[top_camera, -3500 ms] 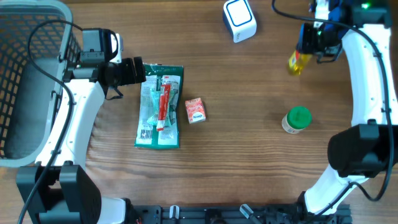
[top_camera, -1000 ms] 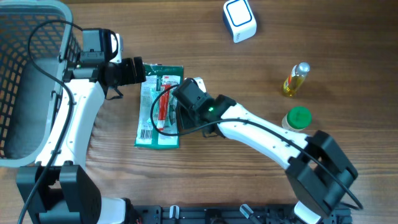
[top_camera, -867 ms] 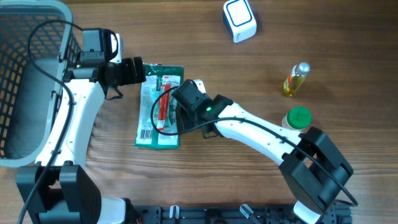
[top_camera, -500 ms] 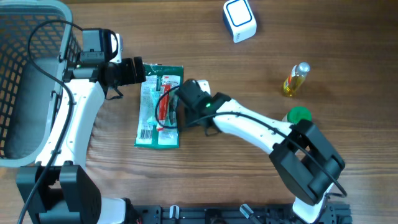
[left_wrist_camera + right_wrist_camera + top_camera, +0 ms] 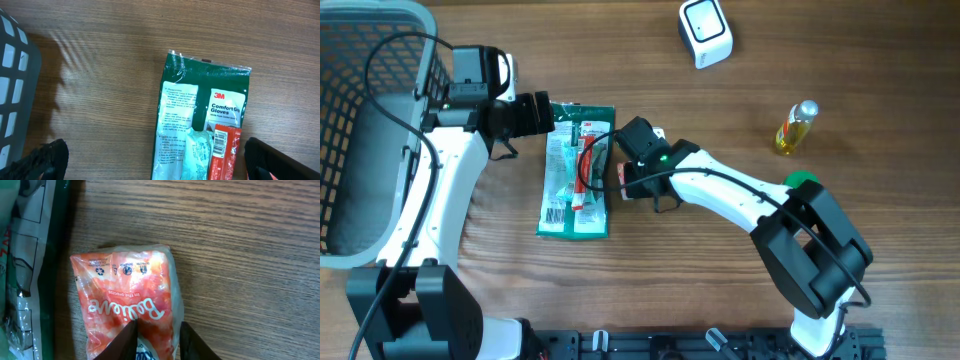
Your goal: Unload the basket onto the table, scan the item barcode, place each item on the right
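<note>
The right jaws pinch the near end of the orange packet (image 5: pixel 125 300), which lies flat on the counter (image 5: pixel 720 280) just beside the glove pack (image 5: pixel 575 170). The left jaws stand wide open near that pack's top edge, holding nothing.

Bright, even light from above leaves soft shadows on the table (image 5: pixel 720 290). The snack packet (image 5: pixel 125 295) glints faintly; wood grain looks sharp in both wrist views.
</note>
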